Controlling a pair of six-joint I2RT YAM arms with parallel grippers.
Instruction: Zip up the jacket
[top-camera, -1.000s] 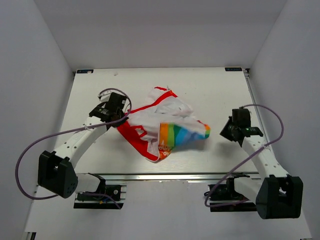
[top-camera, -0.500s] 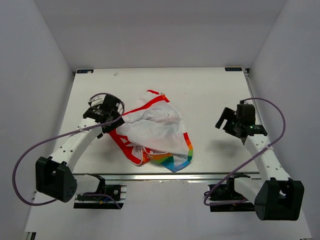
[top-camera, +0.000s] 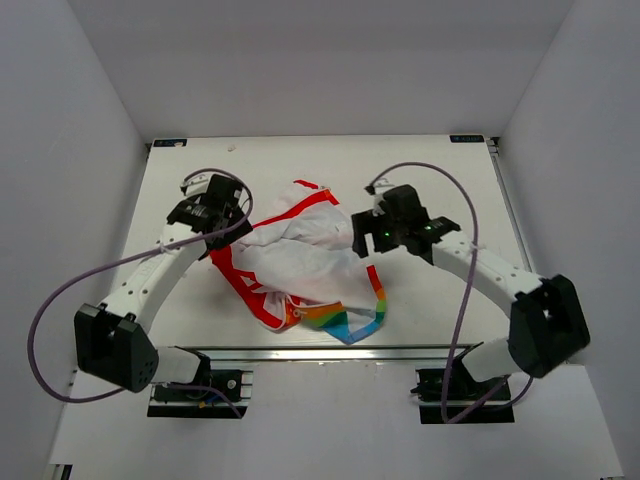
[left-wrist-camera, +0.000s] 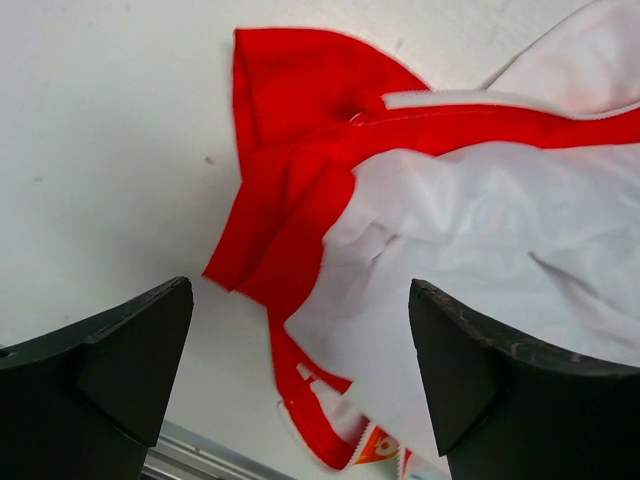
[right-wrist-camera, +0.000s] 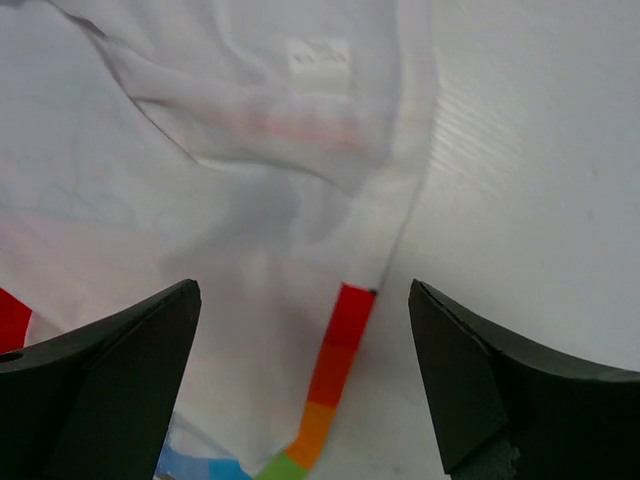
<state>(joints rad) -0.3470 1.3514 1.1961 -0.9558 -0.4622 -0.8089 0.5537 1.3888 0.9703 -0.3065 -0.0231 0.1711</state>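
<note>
The jacket (top-camera: 300, 258) lies crumpled in the middle of the table, white lining up. Red trim runs along its left side and a rainbow edge (top-camera: 368, 312) along its front right. My left gripper (top-camera: 220, 220) hovers open at the jacket's left edge. In the left wrist view the red hood part (left-wrist-camera: 300, 190) and white lining (left-wrist-camera: 490, 230) lie below the open gripper (left-wrist-camera: 300, 385), apart from it. My right gripper (top-camera: 370, 235) hangs open over the jacket's right edge. The rainbow strip (right-wrist-camera: 340, 350) shows between its fingers (right-wrist-camera: 110, 390). I cannot make out the zipper.
The white table (top-camera: 440, 175) ends at a metal rail (top-camera: 330, 353) at the near edge, close to the jacket's lower hem. White walls enclose the left, right and back. Purple cables (top-camera: 60, 310) loop beside each arm.
Both grippers opened and let go of the jacket, which dropped into a heap with its lining up. My right arm swung left to the jacket's right edge. The left gripper shifted slightly left.
</note>
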